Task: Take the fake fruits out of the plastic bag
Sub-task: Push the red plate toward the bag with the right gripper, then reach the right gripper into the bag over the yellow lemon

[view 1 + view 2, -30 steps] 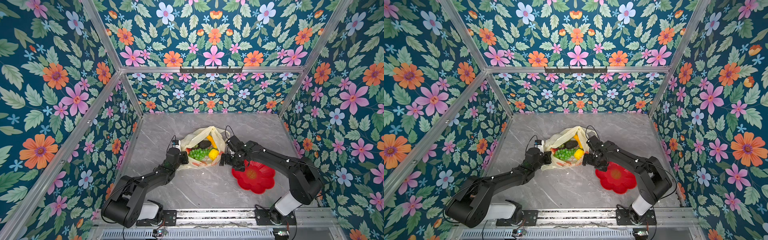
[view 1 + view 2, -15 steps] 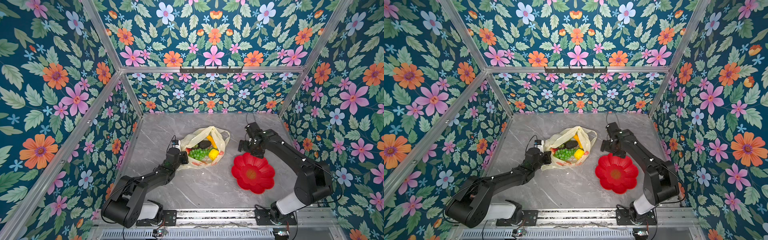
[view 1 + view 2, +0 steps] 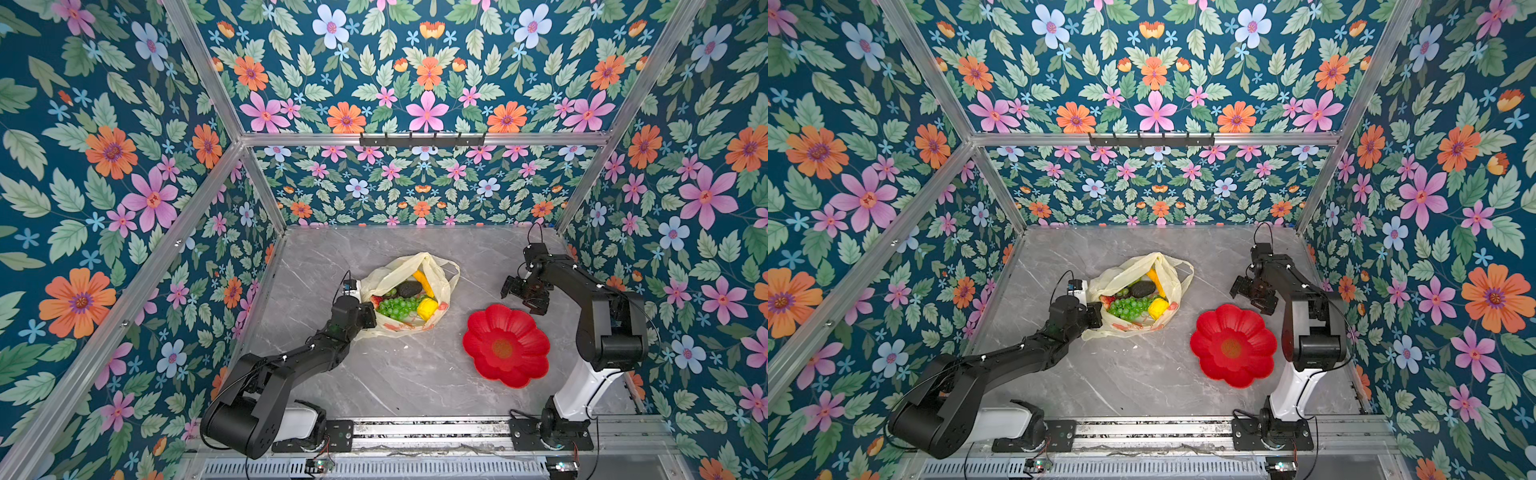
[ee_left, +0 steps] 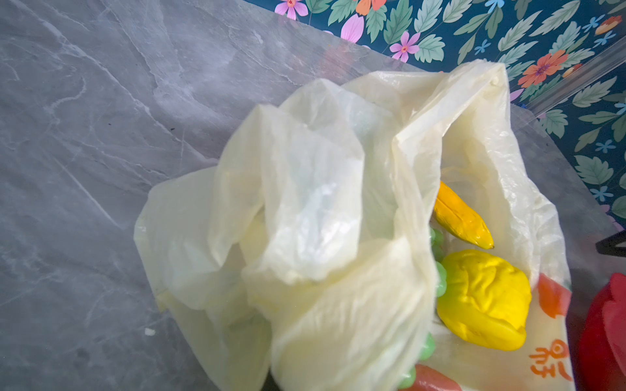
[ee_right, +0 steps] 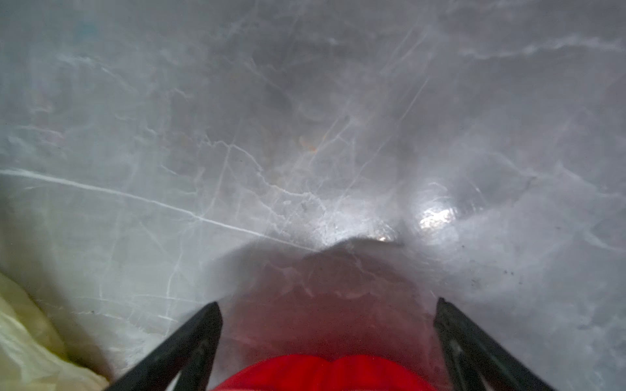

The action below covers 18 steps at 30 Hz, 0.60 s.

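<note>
Jaws of the left hand (image 3: 368, 316) are closed at the left rim of the thin, crinkly cream-yellow plastic bag (image 3: 399, 266), mid-frame on the grey marble tabletop (image 3: 395, 374); whether they pinch film I cannot tell. Small fake fruits (image 3: 399, 305) lie inside. The right hand (image 3: 523, 298), jaws apart, hovers by the upper right edge of the red flower-shaped plate (image 3: 505, 347).

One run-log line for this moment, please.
left gripper: shut on plastic bag rim | right gripper: open, empty, above table near red plate | fake fruits: in bag, none on plate
</note>
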Tool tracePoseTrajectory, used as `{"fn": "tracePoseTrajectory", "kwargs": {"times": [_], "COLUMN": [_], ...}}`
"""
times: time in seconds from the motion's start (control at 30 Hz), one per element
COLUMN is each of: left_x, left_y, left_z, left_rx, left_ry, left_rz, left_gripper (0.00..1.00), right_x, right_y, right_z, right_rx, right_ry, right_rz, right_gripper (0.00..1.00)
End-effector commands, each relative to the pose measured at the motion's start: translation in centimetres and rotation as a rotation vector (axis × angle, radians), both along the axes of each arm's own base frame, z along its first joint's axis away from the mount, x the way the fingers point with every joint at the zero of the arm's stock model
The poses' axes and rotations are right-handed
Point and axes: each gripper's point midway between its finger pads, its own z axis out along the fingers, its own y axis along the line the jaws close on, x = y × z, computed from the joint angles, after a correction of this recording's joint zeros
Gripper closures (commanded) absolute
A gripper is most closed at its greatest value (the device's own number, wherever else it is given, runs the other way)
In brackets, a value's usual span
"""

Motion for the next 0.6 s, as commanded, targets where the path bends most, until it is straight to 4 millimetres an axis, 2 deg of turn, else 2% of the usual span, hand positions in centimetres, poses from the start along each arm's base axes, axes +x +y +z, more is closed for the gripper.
{"fn": "tracePoseTrajectory", "kwargs": {"times": [0.0, 0.3, 0.47, 0.53, 0.57], "left_x": [0.3, 0.3, 0.3, 0.3, 0.2], "left_y": [0.0, -0.1, -0.3, -0.3, -0.3], "left_z": [0.5, 0.5, 0.3, 0.4, 0.4], "left_rx": [0.005, 0.002, -0.001, -0.003, -0.004], "left_ry": [-0.028, -0.028, -0.024, -0.026, -0.025], "left_rz": [-0.004, -0.009, -0.016, -0.014, -0.015], "left_gripper": [1.0, 1.0, 1.0, 1.0, 1.0], "right_x": [-0.7, -4.1, -4.0, -4.0, -3.8], "right_y": [1.5, 4.8, 6.7, 6.7, 6.8], "right_z": [-0.4, -0.9, 1.4, 2.7, 4.1], "right_rx": [0.071, 0.015, 0.047, -0.001, -0.022], "right_ry": [0.0, 0.069, 0.015, 0.002, -0.032], "right_rz": [0.029, 0.153, 0.181, 0.178, 0.177], "right_gripper": [0.01, 0.01, 0.01, 0.01, 0.01]}}
